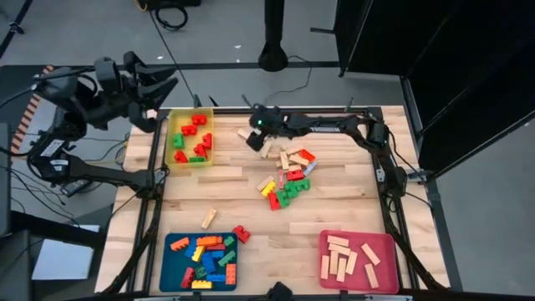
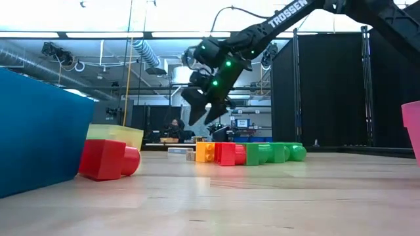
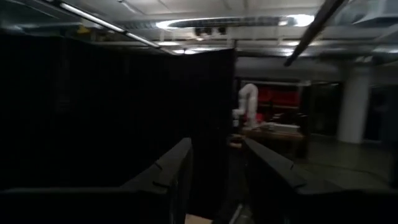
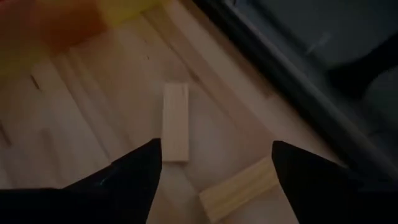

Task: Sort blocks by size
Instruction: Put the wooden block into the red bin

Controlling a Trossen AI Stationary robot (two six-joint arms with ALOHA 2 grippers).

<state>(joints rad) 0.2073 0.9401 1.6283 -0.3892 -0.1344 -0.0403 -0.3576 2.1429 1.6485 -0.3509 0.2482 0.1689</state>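
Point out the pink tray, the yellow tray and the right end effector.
Pink flat tray (image 1: 390, 244), high view, bare right rim.
Yellow flat tray (image 1: 174, 125), high view, bare left wall.
Right end effector (image 1: 253, 140), high view, between its fingertips.

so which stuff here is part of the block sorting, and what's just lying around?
Part of the job:
- loose blocks mid-table
- two wooden bars under the open right tool
- yellow tray, blue tray, pink tray, each holding sorted pieces

Just there:
- left tool, raised off the table
- cables on the floor
- black curtain
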